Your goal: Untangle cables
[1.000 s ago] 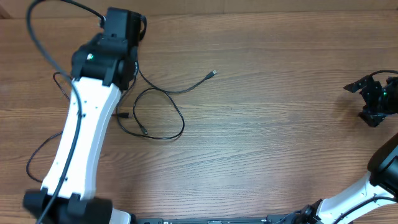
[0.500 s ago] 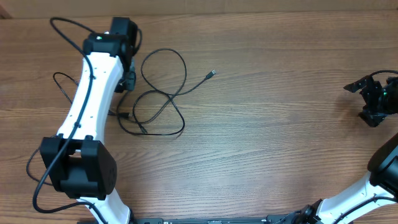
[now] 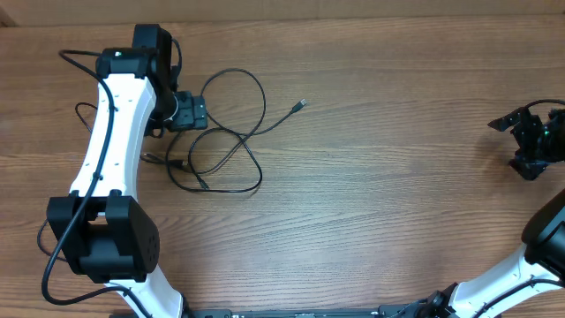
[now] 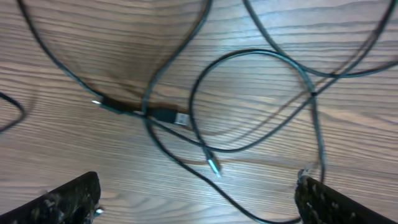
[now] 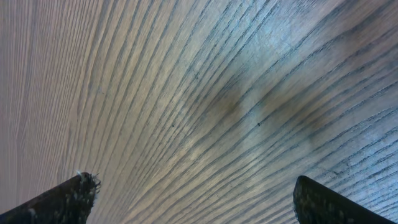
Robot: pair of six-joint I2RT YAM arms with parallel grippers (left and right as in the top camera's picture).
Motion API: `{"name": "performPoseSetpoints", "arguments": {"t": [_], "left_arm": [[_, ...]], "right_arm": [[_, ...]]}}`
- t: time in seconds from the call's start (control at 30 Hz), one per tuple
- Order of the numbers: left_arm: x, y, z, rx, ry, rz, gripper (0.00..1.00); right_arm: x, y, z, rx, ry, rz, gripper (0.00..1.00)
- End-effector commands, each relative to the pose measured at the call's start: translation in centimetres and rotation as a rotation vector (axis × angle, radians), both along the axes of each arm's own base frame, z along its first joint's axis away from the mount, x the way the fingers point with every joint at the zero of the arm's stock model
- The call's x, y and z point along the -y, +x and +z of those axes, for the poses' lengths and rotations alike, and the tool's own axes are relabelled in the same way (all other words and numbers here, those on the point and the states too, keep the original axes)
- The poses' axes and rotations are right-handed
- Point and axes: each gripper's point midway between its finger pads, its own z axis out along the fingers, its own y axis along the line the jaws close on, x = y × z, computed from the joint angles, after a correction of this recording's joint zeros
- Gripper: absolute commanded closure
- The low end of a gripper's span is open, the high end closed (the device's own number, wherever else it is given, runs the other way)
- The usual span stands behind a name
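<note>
Now the left end effector hovers released, jaws wide, over the tangled cables at upper left. I would pinch the silver-tipped plug and draw it slowly clear of the crossing loops. The right end effector sits open at far right.

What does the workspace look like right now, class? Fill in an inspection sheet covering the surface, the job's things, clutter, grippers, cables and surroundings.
Surface: wooden table, brown grain.
Job's things: thin black cables lie looped and crossing on the table's left part; one silver-tipped plug lies free to the right of the loops.
Clutter: nothing seen.
Grippers: left gripper open over the tangle, holding nothing; right gripper open at the far right, over bare wood, holding nothing.
Cables: a thicker black arm wire runs along the left arm.
Surroundings: nothing seen.
</note>
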Motion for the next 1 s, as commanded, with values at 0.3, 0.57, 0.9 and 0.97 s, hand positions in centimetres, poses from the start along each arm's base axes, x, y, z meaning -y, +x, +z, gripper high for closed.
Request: {"name": "performPoseSetpoints", "arguments": {"t": [0.3,0.57,0.9,0.97], "left_arm": [[1.1,-0.1,-0.5,-0.014,-0.067,0.036,0.01],[1.1,-0.1,-0.5,-0.014,-0.067,0.036,0.01],[1.1,-0.5,2.5,0.068,-0.069,0.032,0.0],[1.1,-0.8,4.2,0.118,-0.071,0.032,0.01]], "right_arm": [[0.5,0.6,1.5,0.034,-0.036,0.003,0.0],[0.5,0.6,1.5,0.034,-0.036,0.003,0.0],[0.5,0.6,1.5,0.034,-0.036,0.003,0.0],[0.5,0.6,1.5,0.034,-0.036,0.003,0.0]]}}
